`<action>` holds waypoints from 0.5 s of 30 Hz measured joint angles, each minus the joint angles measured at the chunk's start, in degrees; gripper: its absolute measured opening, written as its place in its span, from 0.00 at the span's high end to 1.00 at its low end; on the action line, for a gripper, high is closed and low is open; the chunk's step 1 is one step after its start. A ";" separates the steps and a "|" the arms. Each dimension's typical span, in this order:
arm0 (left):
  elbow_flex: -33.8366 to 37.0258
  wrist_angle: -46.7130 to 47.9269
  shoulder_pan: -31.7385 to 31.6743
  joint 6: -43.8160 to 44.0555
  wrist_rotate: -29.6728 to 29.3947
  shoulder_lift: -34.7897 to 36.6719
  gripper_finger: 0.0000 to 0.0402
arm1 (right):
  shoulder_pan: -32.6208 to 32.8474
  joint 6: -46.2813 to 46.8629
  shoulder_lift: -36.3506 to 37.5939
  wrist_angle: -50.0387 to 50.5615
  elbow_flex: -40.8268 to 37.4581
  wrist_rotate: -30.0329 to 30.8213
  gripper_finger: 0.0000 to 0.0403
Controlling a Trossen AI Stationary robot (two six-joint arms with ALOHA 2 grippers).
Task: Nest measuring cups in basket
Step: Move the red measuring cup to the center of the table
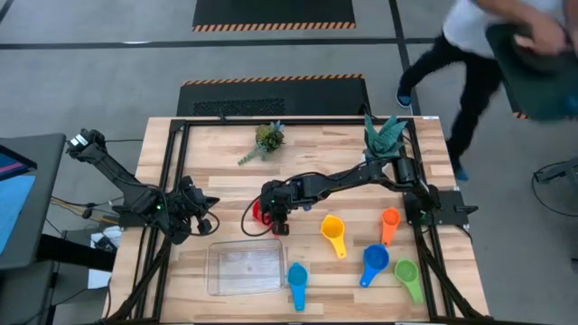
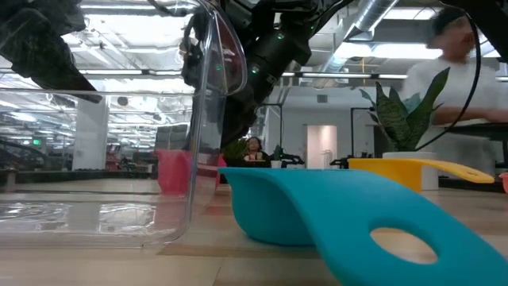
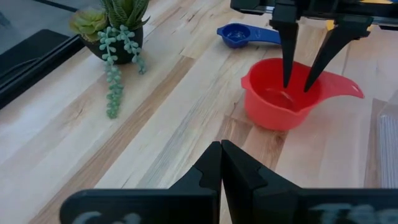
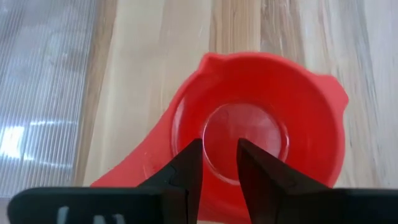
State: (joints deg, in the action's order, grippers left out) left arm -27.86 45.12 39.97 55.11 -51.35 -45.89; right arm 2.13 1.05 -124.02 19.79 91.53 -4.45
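Observation:
A red measuring cup (image 1: 260,213) stands upright on the table just beyond the clear basket (image 1: 246,267). My right gripper (image 4: 219,144) is open, pointing steeply down, with both fingertips inside the red cup's bowl (image 3: 280,102). My left gripper (image 3: 221,149) is shut on nothing and waits above the table's left side (image 1: 206,219). To the right lie the yellow (image 1: 334,233), orange (image 1: 389,224), blue (image 1: 373,262), light blue (image 1: 296,282) and green (image 1: 408,278) cups. A dark blue cup (image 3: 245,34) lies past the red one. My right gripper reaches into the red cup's bowl (image 4: 249,127) from above, slanting down, and red floor shows in the gap between the fingers. Whether the fingertips (image 3: 286,84) touch the floor or wall, I cannot tell. The cup rests flat on the table.
Two small potted plants (image 1: 266,137) (image 1: 386,134) stand near the far edge. A dark metal frame (image 1: 172,181) runs round the table. A person (image 1: 479,54) moves past the far right corner. In the low view the basket's wall (image 2: 198,119) and the light blue cup (image 2: 317,206) stand close.

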 joint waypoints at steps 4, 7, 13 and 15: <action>0.00 0.00 0.00 0.00 0.00 0.01 1.00 | 0.00 -0.13 0.51 2.64 0.00 0.00 0.70; 0.00 0.00 0.00 -0.43 0.00 0.00 1.00 | 0.00 -0.24 0.51 4.16 -0.03 0.82 0.70; 0.00 0.00 0.01 -0.81 -0.02 0.00 1.00 | -0.02 -1.51 0.51 6.15 -0.02 1.99 0.70; 0.00 0.00 0.01 -0.81 -0.02 0.00 1.00 | -0.01 -1.65 0.61 5.99 -0.02 1.99 0.70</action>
State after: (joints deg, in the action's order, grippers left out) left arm -27.86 45.12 39.98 54.30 -51.37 -45.88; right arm 2.12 -0.61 -123.41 25.78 91.50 -2.46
